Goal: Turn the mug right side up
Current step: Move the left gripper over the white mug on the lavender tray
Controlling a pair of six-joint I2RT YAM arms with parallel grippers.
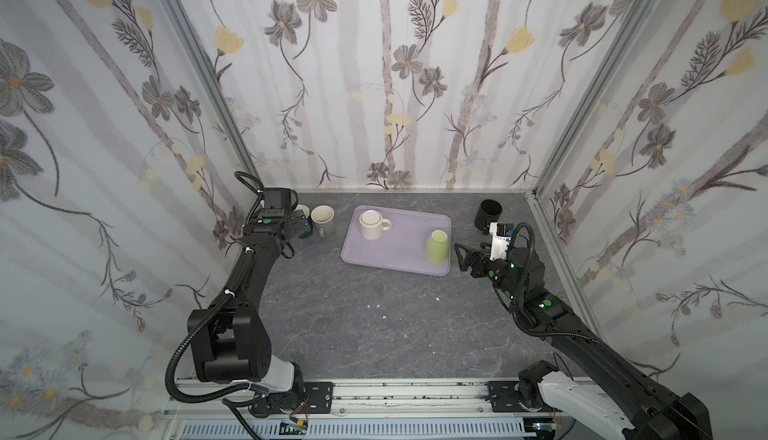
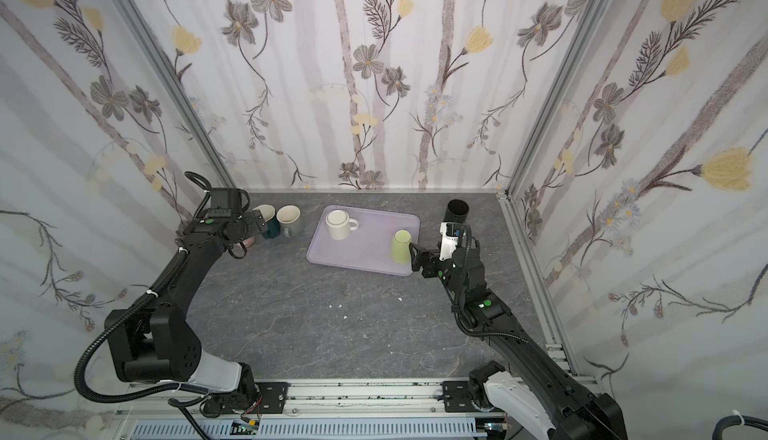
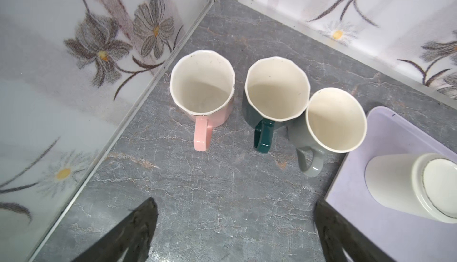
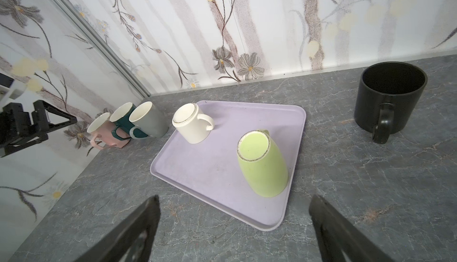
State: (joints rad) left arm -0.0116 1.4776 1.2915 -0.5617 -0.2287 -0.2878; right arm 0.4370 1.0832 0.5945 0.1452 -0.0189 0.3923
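Note:
Two mugs stand upside down on the lilac tray [image 1: 395,257]. A cream mug [image 1: 371,226] is at the tray's back left, handle to the right. A light green mug [image 1: 437,246] is at its front right corner; in the right wrist view the green mug [image 4: 263,164] shows its base up. My right gripper [image 1: 463,257] hovers open just right of the green mug, apart from it, and its jaws [image 4: 235,199] are empty. At the back left my left gripper [image 1: 300,226] is open and empty [image 3: 235,202] in front of three upright mugs.
Upright pink [image 3: 201,87], dark green [image 3: 275,90] and grey [image 3: 335,119] mugs stand in a row by the back left wall. An upright black mug [image 1: 488,212] sits at the back right. Papered walls close in three sides. Small white crumbs [image 1: 374,305] dot the grey tabletop.

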